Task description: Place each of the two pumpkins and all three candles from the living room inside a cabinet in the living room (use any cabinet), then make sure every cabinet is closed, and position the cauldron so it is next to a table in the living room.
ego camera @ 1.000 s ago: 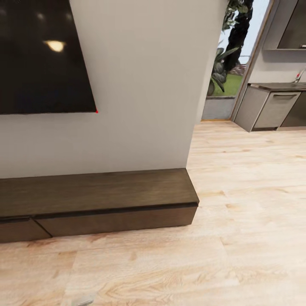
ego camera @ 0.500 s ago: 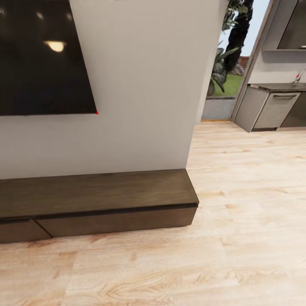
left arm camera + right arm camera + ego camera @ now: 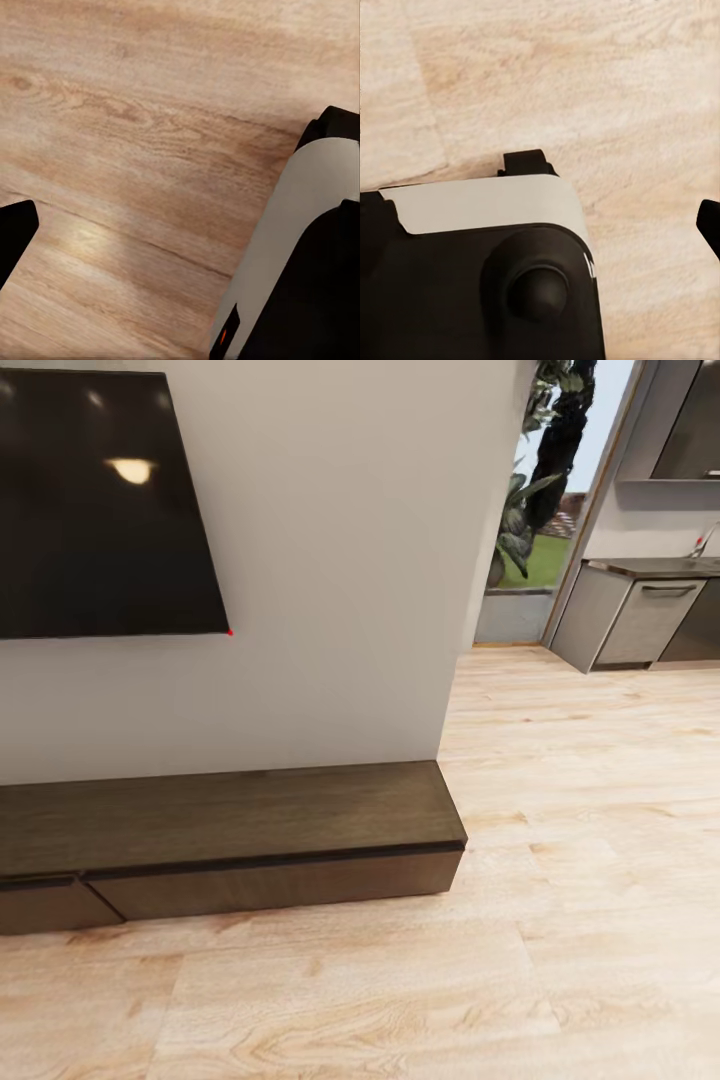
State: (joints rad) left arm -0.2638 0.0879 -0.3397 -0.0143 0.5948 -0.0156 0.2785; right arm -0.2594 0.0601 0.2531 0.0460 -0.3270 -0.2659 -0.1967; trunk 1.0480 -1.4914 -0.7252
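Note:
The cabinet [image 3: 230,820], a long low dark-brown wooden unit, runs along the foot of the white wall in the head view, with its right end near the wall's corner. Its wide right drawer front [image 3: 270,880] sits flush, and its top is bare. The pumpkins, candles and cauldron are out of view. In the left wrist view a black fingertip [image 3: 15,232] stands at the picture's edge over bare wood floor. A black fingertip [image 3: 709,225] in the right wrist view also sits at the edge. Nothing is held between either pair of fingers.
A black TV screen [image 3: 100,510] hangs on the wall above the unit. Light wood floor [image 3: 560,840] stretches to the right toward grey kitchen cabinets [image 3: 640,620] and a glass door with plants [image 3: 530,510]. My own white and black body [image 3: 300,255] [image 3: 480,262] is under both wrists.
The whole head picture has slid slightly down, so the camera tilted up and the TV's top edge now shows. A small grey piece at the bottom edge has left the view.

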